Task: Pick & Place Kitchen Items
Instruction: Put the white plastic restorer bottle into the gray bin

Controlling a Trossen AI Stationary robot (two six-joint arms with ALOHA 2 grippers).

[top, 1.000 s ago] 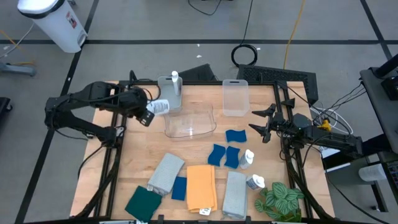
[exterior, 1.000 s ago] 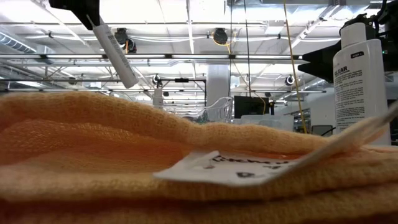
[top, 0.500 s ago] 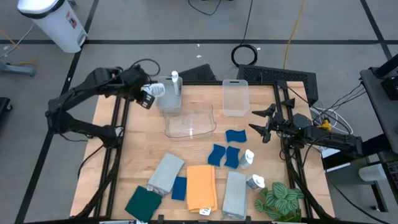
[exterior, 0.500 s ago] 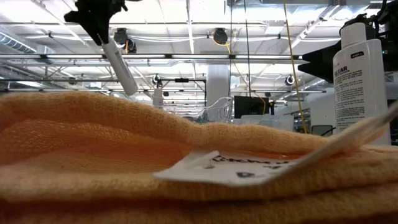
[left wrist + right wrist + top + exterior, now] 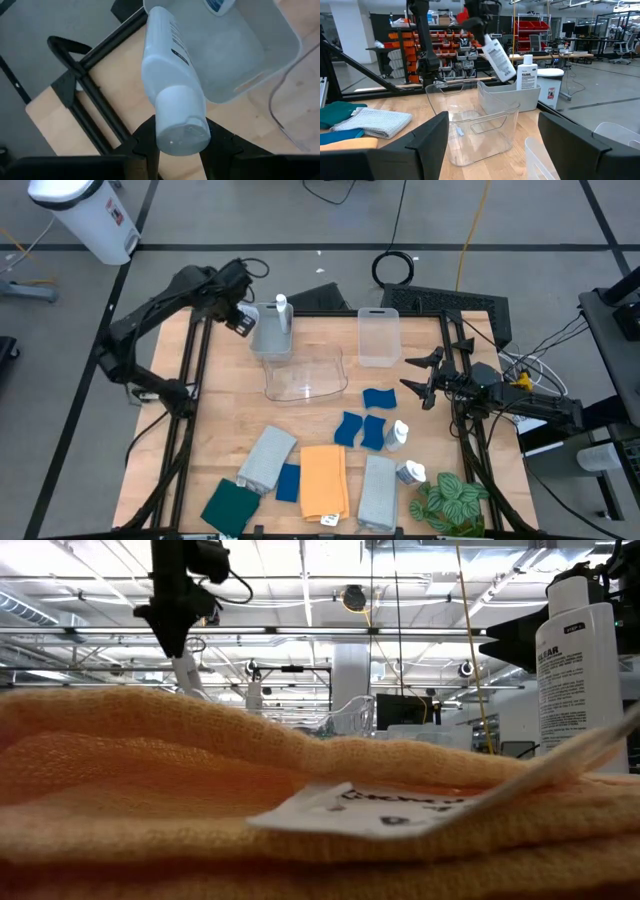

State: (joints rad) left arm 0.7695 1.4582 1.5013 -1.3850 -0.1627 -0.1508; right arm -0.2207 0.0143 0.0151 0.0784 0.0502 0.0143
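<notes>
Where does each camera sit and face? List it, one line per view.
High: overhead, straight down; both arms, left pincer holding a white bottle beside the grey bin.
Low: table height, across the orange cloth into the room; left arm from above.
Left wrist: looks past its fingers at bottle and bin.
Right wrist: across the table between the open right pincer.
Both wrist views share bottle and bin.

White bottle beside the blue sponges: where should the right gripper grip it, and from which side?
Take the white bottle by its body, just below the cap, coming from above. It appears to stand upright, and a blue sponge lies close on one side, so close across the free sides.
</notes>
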